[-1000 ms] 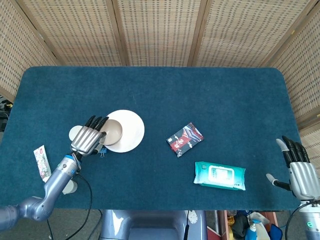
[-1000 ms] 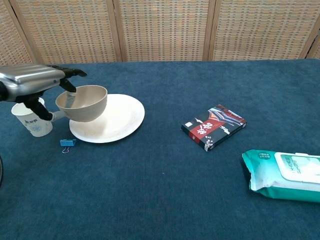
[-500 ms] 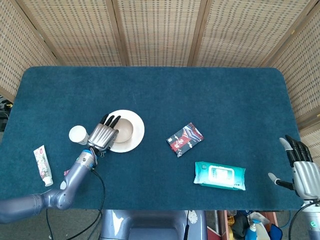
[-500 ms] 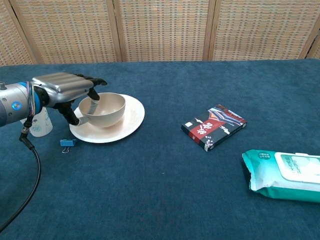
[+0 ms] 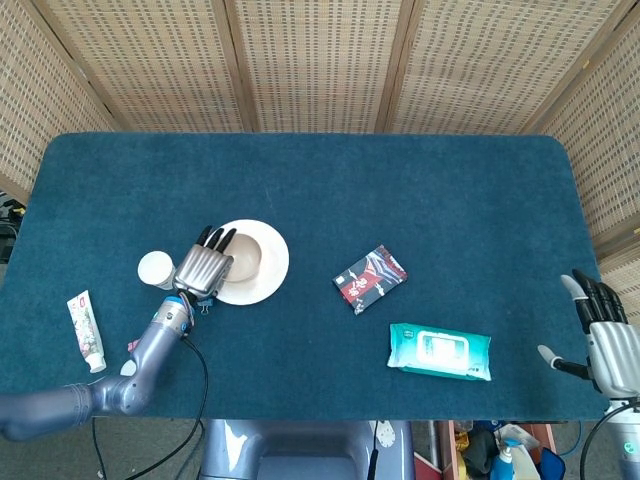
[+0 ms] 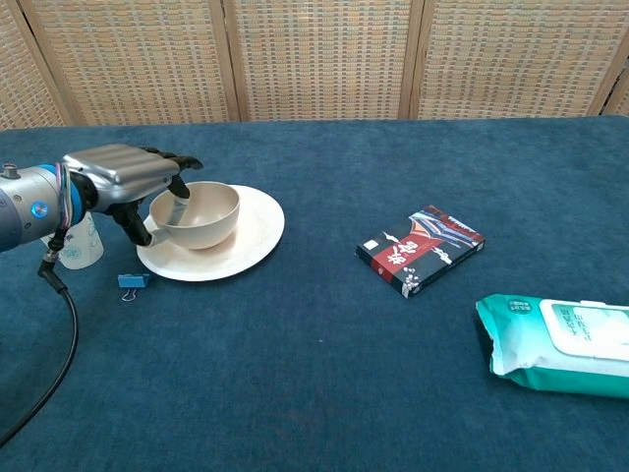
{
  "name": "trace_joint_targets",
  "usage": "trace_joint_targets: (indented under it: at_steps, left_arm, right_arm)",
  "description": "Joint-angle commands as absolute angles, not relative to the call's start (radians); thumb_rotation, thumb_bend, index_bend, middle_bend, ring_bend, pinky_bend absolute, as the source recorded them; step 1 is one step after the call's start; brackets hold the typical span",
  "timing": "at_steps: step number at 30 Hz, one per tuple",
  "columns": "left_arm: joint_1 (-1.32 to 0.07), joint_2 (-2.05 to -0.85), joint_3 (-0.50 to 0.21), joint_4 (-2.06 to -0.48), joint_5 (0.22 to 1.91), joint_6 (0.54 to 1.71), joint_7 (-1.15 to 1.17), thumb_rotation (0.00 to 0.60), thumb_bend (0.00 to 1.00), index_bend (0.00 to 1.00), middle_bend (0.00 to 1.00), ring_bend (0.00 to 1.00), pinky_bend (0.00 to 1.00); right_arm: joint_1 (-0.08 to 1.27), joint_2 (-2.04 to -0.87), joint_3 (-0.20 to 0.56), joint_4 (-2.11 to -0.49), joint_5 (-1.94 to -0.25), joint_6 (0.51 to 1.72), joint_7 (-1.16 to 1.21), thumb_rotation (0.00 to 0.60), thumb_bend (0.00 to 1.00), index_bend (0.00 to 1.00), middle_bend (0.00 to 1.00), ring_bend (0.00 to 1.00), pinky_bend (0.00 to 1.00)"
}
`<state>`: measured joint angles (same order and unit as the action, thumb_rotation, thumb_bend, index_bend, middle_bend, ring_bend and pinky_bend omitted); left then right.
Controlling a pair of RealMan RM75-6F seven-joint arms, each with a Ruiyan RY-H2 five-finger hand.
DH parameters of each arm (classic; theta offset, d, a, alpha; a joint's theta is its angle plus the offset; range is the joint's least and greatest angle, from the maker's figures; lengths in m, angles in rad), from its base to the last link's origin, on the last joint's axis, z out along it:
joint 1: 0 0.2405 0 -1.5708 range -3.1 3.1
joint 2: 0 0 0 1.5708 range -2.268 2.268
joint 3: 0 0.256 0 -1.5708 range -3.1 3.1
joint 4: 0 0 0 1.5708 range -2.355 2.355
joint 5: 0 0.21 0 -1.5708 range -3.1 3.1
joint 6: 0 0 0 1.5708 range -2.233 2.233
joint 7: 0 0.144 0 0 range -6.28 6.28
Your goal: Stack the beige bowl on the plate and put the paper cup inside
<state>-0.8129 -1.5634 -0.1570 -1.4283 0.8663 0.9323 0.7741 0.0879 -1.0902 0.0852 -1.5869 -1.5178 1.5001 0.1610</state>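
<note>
The beige bowl sits upright on the left part of the white plate. My left hand grips the bowl's left rim, fingers hooked inside and thumb outside. The paper cup stands upright on the table just left of the plate, partly hidden behind my left wrist in the chest view. My right hand hangs open past the table's right front corner, holding nothing.
A small blue binder clip lies in front of the plate. A black-and-red packet lies mid-table, a teal wipes pack at the front right. A tube lies at the front left.
My left hand carried the raised bowl rightward and down, and it now sits on the plate. The right hand barely moved.
</note>
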Motion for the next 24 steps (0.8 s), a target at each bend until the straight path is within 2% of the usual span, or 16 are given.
trace_joint_targets:
  at_steps: [1, 3, 6, 9, 16, 24]
  left_arm:
    - [-0.816, -1.569, -0.15, -1.423, 0.861, 0.94, 0.776, 0.6, 0.31, 0.41, 0.0, 0.0, 0.0]
    - [-0.812, -1.571, -0.15, -1.426, 0.866, 0.953, 0.76, 0.6, 0.19, 0.31, 0.0, 0.0, 0.0]
    - [-0.804, -1.564, -0.15, -1.434, 0.887, 0.968, 0.727, 0.6, 0.15, 0.22, 0.0, 0.0, 0.0]
    - [-0.792, -1.541, -0.155, -1.46, 0.911, 0.987, 0.687, 0.6, 0.13, 0.19, 0.0, 0.0, 0.0]
    - [-0.739, -1.432, -0.174, -1.588, 1.005, 1.056, 0.551, 0.6, 0.15, 0.2, 0.0, 0.0, 0.0]
    - [-0.639, -1.229, -0.125, -1.708, 1.161, 1.147, 0.435, 0.6, 0.15, 0.39, 0.0, 0.0, 0.0]
  right_arm:
    - [0.087, -1.091, 0.084, -1.59, -1.519, 1.501, 0.157, 0.6, 0.15, 0.0, 0.0, 0.0, 0.0]
    - [0.087, -1.091, 0.085, -1.59, -1.516, 1.502, 0.155, 0.6, 0.15, 0.0, 0.0, 0.0, 0.0]
    - [0.087, -1.091, 0.086, -1.59, -1.516, 1.502, 0.155, 0.6, 0.15, 0.0, 0.0, 0.0, 0.0]
    - [0.088, -1.093, 0.085, -1.589, -1.517, 1.501, 0.151, 0.6, 0.15, 0.0, 0.0, 0.0, 0.0]
    - [0.087, -1.095, 0.085, -1.592, -1.517, 1.505, 0.138, 0.6, 0.15, 0.0, 0.0, 0.0, 0.0]
    - [0.087, -1.097, 0.084, -1.598, -1.518, 1.505, 0.116, 0.6, 0.15, 0.0, 0.0, 0.0, 0.0]
